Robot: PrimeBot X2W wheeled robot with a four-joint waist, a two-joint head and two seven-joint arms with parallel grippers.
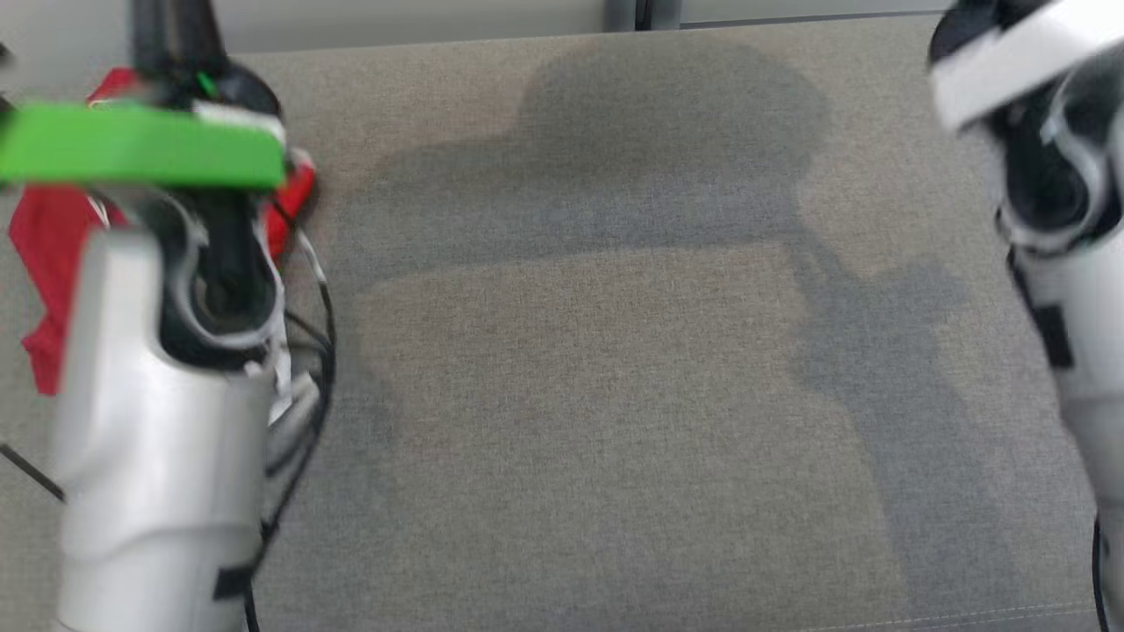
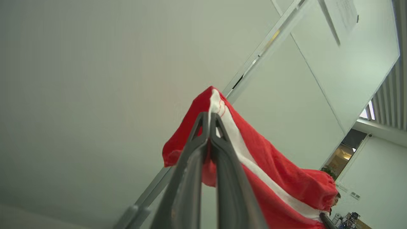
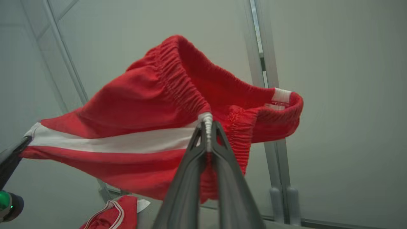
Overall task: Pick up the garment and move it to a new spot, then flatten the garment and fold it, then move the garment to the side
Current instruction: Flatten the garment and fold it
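While aloft, left claw (image 2: 210,117) and right claw (image 3: 207,126) both clamped on the red garment (image 3: 143,101) (white-striped shorts).

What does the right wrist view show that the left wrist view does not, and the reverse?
Right wrist view, not the left: the inside of the waistband with its white label, and another red cloth lower down. Left wrist view, not the right: a sheet of paper on the wall and a lit doorway. Both: the red garment with its white stripe, and the left gripper shut on the stripe's end.
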